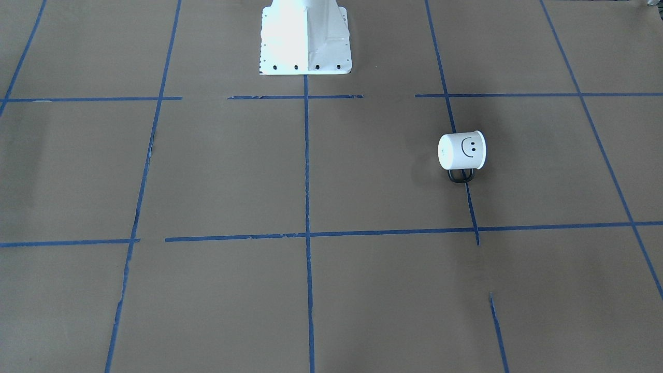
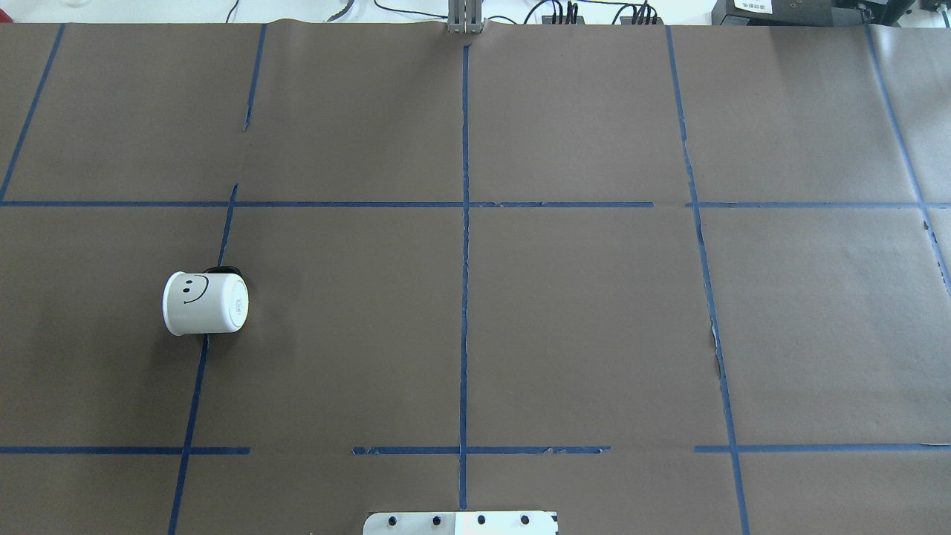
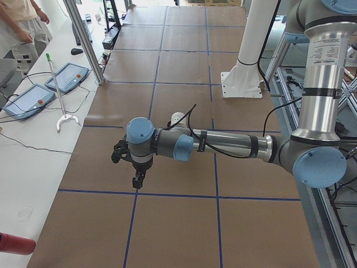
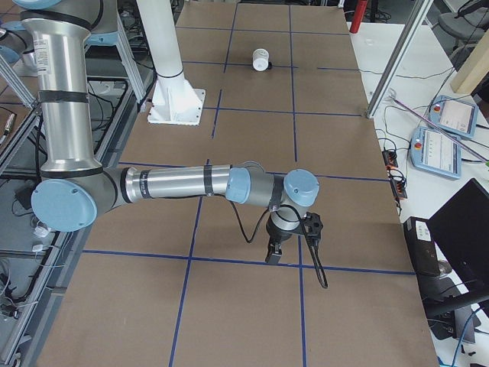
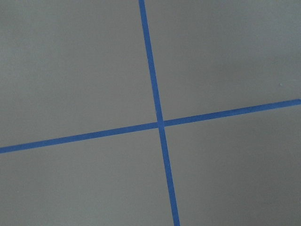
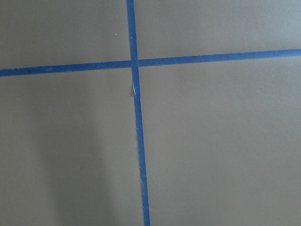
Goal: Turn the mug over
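The mug (image 2: pixel 206 303) is found lying on its side on the brown-covered table (image 2: pixel 579 312), in the robot's left half, across one of the blue tape lines (image 2: pixel 464 297) of the grid. Its smiley face (image 2: pixel 195 290) is turned upward and its black handle (image 1: pixel 461 176) points away from the robot; the handle is shown plainly in the front-facing view, while only a sliver of it is seen from overhead. The flat end turned toward the middle of the table is taken for the base, and the mouth is not shown in any view. In the left side view the mug (image 3: pixel 177 118) is partly hidden behind the left arm (image 3: pixel 223 146), and in the right side view it (image 4: pixel 261 59) is seen whole, small and far off. Neither arm is caught by the two fixed central views, where only the white pedestal (image 1: pixel 305 41) is seen. The left gripper (image 3: pixel 136 182) and the right gripper (image 4: pixel 273 258) are shown only from the sides, each pointed down above the paper and well apart from the mug; whether either claw is apart or together cannot be told. Only tape crossings on bare paper are recorded by the wrist cameras, with no fingers in view.
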You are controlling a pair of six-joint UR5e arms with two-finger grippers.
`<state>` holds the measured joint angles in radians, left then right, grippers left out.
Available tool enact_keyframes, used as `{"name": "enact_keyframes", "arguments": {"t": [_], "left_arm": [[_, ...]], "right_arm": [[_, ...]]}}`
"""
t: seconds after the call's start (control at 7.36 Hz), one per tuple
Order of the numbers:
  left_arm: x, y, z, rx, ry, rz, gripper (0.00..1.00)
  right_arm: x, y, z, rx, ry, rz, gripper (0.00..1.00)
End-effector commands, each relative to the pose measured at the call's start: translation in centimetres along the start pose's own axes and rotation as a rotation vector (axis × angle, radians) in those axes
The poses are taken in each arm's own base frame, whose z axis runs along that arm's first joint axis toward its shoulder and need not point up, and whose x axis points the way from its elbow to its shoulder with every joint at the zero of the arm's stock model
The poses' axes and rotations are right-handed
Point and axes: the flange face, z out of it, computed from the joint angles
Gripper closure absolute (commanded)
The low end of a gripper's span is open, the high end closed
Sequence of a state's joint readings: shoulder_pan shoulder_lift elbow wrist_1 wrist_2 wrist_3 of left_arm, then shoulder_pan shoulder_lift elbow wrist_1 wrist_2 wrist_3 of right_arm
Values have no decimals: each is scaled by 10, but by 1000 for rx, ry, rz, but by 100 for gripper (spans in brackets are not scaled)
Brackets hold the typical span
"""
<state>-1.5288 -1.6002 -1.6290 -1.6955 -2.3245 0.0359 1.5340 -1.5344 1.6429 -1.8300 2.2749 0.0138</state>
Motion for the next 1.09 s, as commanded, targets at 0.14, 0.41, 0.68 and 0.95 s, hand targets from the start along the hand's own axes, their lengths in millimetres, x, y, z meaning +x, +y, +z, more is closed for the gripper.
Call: {"name": "enact_keyframes", "arguments": {"t": [0.14, 0.41, 0.68, 0.95], "left_arm": [[74, -19, 49, 14, 47, 79, 0], [132, -4, 89, 67, 118, -27, 0], [172, 30, 117, 214, 173, -186, 0], [225, 56, 126, 249, 368, -286, 0]], "right_arm": [[0, 0, 0, 0, 0, 0, 0], [0, 0, 0, 0, 0, 0, 0], [0, 0, 0, 0, 0, 0, 0], [0, 0, 0, 0, 0, 0, 0]]}}
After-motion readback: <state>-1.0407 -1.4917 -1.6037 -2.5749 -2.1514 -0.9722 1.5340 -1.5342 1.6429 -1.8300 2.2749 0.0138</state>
